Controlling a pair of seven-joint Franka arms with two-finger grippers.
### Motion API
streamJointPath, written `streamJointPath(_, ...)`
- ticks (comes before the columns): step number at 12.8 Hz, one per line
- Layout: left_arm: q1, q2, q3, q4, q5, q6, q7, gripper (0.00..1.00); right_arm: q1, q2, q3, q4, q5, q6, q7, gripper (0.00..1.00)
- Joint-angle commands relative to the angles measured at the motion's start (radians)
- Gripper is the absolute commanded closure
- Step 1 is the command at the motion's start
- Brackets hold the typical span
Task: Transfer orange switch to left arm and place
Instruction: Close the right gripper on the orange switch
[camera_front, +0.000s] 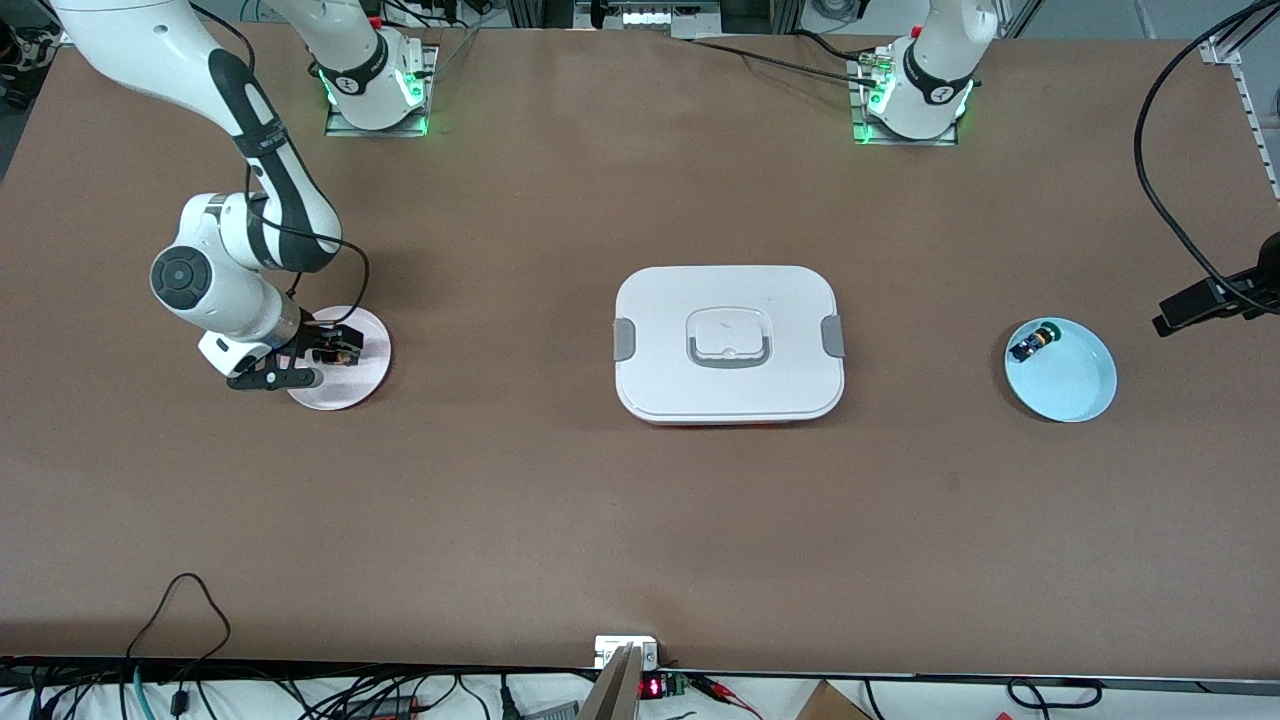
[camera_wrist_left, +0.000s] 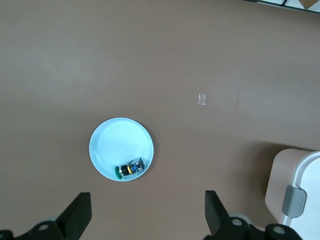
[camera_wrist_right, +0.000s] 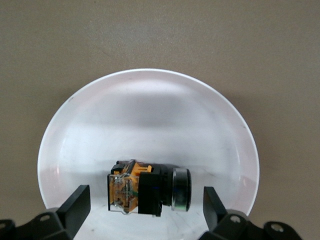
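Over the pink plate (camera_front: 345, 392) at the right arm's end of the desk (camera_front: 640, 520), I'm holding my right gripper (camera_wrist_right: 145, 207) low with fingers apart, the orange switch (camera_wrist_right: 149, 188) lying on the plate between them, untouched, my left gripper (camera_wrist_left: 147, 215) hanging spread wide above the blue plate (camera_wrist_left: 120, 145), the box (camera_front: 728, 343) sitting mid-desk.

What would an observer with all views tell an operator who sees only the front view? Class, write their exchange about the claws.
Operator: Has the right claw gripped the orange switch?
Observer: No. It is open, its fingers on either side of the switch without touching it; the switch lies on the pale plate.
Operator: Where is the left claw?
Observer: It is open, up over the table beside the blue plate.
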Motion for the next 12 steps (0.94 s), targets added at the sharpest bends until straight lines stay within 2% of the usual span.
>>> streamJointPath(1,0.001,0.015,-0.001,0.034,0.002,-0.004,0.002,0.0,0.006,0.011,-0.001,-0.011,0.007,0.034,0.004,0.0)
streamJointPath(5,-0.003,0.018,-0.003,0.034,0.002,-0.004,0.002,0.0,0.005,0.036,0.001,-0.011,0.006,0.042,-0.007,0.0)
streamJointPath(6,-0.003,0.018,-0.001,0.034,0.002,-0.004,0.002,0.0,0.005,0.036,-0.001,-0.011,0.004,0.042,-0.01,0.04)
streamJointPath(7,0.001,0.018,-0.003,0.034,0.0,0.01,0.002,0.0,0.005,0.036,0.001,-0.01,0.0,0.042,-0.016,0.12)
streamJointPath(9,0.004,0.018,-0.003,0.034,0.002,0.019,0.002,0.0,0.003,0.03,0.001,-0.008,-0.002,0.034,-0.092,0.36)
streamJointPath(10,0.003,0.018,-0.003,0.034,0.002,0.019,0.002,0.0,0.002,0.027,0.001,-0.004,0.0,0.033,-0.123,0.52)
streamJointPath(11,0.003,0.018,-0.003,0.034,0.004,0.019,0.002,0.0,0.0,0.024,0.001,-0.001,0.007,0.028,-0.12,0.76)
streamJointPath(12,0.003,0.018,-0.003,0.034,0.004,0.019,0.002,0.0,0.0,0.016,0.001,0.001,0.009,0.02,-0.122,0.76)
